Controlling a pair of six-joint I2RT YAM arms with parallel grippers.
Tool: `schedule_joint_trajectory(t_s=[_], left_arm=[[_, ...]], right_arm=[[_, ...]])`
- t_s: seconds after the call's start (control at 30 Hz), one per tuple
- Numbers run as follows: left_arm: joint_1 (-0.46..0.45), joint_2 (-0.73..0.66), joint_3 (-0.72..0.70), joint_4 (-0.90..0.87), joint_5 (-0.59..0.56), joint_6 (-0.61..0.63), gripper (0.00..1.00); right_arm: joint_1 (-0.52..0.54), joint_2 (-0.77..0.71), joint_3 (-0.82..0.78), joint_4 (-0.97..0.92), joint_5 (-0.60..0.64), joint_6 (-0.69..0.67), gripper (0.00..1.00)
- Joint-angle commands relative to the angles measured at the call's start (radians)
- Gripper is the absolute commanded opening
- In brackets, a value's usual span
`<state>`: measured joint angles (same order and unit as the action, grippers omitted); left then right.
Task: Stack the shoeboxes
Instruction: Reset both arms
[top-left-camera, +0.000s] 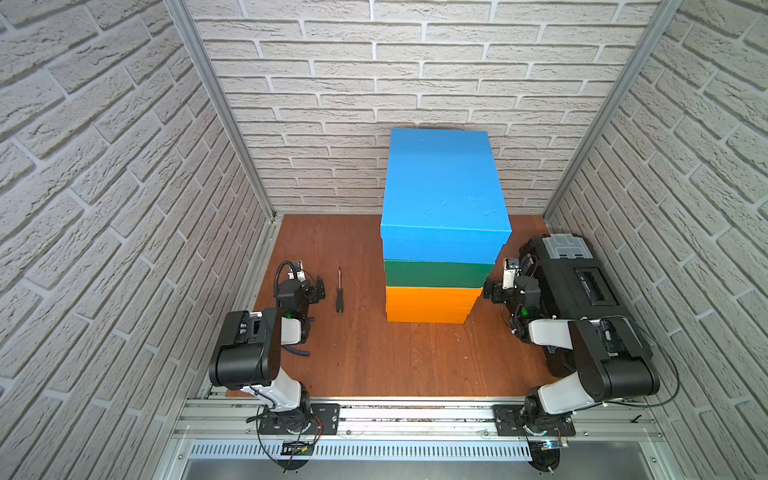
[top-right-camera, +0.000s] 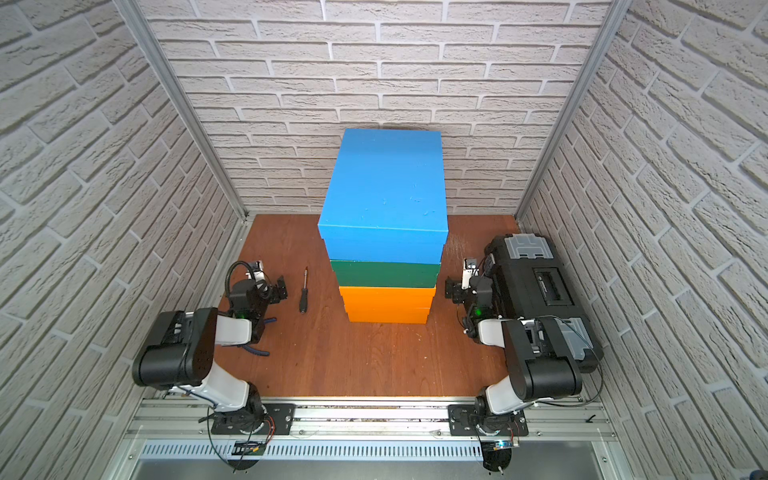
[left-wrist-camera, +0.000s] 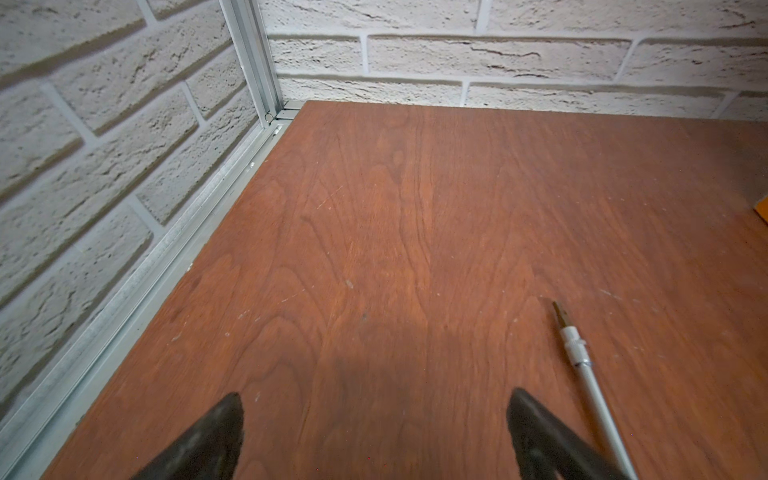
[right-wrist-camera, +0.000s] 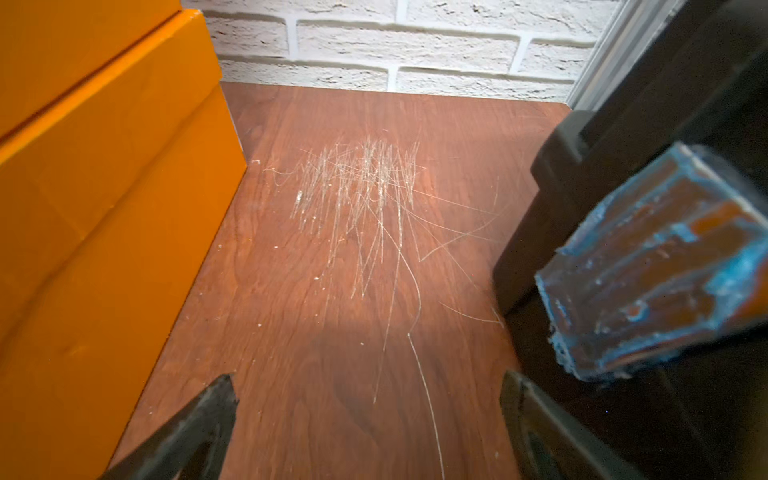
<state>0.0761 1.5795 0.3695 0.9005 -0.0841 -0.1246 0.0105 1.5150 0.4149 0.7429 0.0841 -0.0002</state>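
Shoeboxes (top-left-camera: 440, 249): you have all four in one stack at the centre of both top views, toward the back wall.
Stack order: blue box (top-left-camera: 444, 183) on top, dark green box (top-left-camera: 436, 273) beneath it, two orange boxes (top-left-camera: 430, 305) at the bottom, resting on the bench (top-left-camera: 374, 357).
Left tool (top-left-camera: 319, 287): lower left of the stack and well apart from it; your jaws stand wide, with only bare bench between them.
Right tool (top-left-camera: 488, 291): just beside the stack's right side, level with the orange boxes; jaws wide, holding nothing.
Screwdriver (top-left-camera: 339, 291): lies on the bench between the left tool and the stack, touching neither.
Toolbox (top-left-camera: 582, 286): black, along the bench's right edge, partly behind your right arm.
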Motion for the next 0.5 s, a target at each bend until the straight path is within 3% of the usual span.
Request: schedule_joint_trajectory(t_s=[0.0, 0.47], left_arm=[[-0.006, -0.008, 0.014, 0.026, -0.004, 0.016, 0.98], [-0.002, -0.008, 0.014, 0.026, 0.002, 0.015, 0.98]], right_arm=[[-0.002, 0.001, -0.001, 0.051, -0.026, -0.016, 1.0], [0.0, -0.001, 0.013, 0.022, -0.015, -0.015, 1.0]])
